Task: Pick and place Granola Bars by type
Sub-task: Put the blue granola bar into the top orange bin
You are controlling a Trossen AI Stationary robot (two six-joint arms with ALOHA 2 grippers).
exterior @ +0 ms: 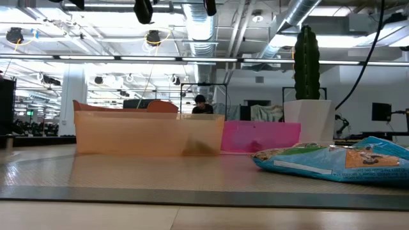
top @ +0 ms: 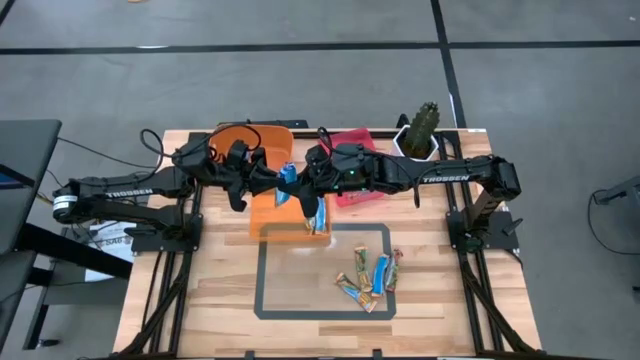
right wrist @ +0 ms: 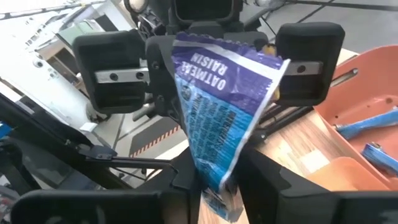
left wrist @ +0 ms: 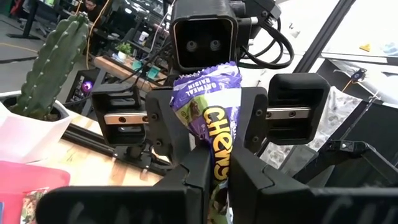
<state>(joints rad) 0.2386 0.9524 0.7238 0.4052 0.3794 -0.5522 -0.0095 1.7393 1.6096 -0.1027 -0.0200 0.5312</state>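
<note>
Where both pincers meet, blue bar [left wrist: 214, 118], wrapper reading "OATMEAL RAISIN", "CHEWY".

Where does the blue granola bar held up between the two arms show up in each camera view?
High view: the blue granola bar sits mid-frame over the orange bin.
Low view: not in it.
Left wrist view: centre, pinched in the left tool.
Right wrist view: centre, at the right tool.
Shared landmark: the cactus, except in the right wrist view.
</note>
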